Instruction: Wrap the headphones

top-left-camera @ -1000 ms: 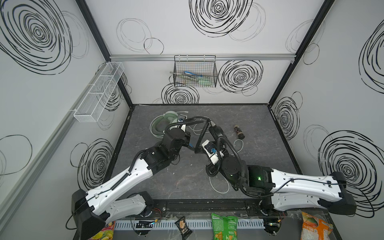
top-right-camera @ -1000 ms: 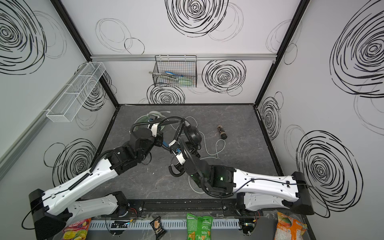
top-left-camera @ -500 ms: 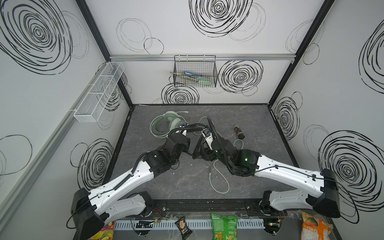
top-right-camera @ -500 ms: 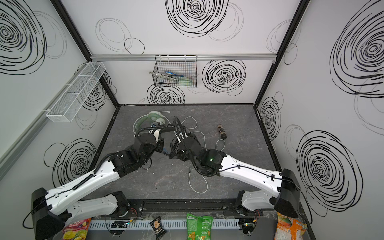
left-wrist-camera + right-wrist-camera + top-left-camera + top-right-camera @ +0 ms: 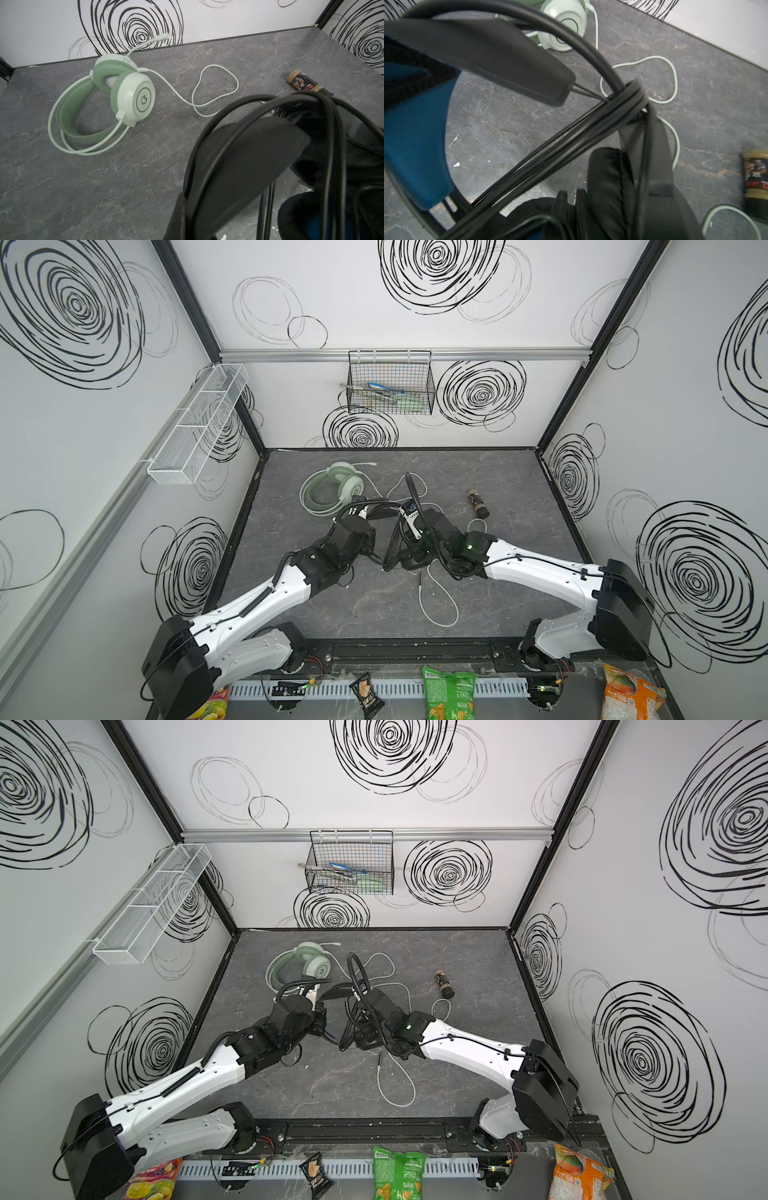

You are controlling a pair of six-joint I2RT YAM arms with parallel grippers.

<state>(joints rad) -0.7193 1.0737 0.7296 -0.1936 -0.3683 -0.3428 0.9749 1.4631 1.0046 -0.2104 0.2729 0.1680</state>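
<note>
The black headphones [image 5: 384, 512] with blue ear pads [image 5: 415, 124] hang between my two grippers at the table's middle. Their black cable [image 5: 571, 133] is wound in several strands across the headband [image 5: 239, 155]. My left gripper [image 5: 187, 207] is shut on the headband's edge, seen in both top views [image 5: 376, 551] [image 5: 324, 1023]. My right gripper [image 5: 571, 197] sits by a black ear cup with a slim gap between its fingers and nothing in it [image 5: 409, 560] [image 5: 361, 1040]. The mint-green headphones [image 5: 332, 489] [image 5: 303, 965] [image 5: 124, 97] lie at the back left, their white cable [image 5: 440, 605] looping across the table.
A small dark bottle [image 5: 478, 504] [image 5: 303, 82] lies on its side at the back right. A black wire basket [image 5: 390, 385] hangs on the back wall and a white mesh shelf [image 5: 199, 423] on the left wall. Snack bags [image 5: 449, 693] lie along the front edge.
My right arm has reached in toward the middle and come lower. The black headphones have come down with both grippers. The right gripper's fingers have parted a little.
</note>
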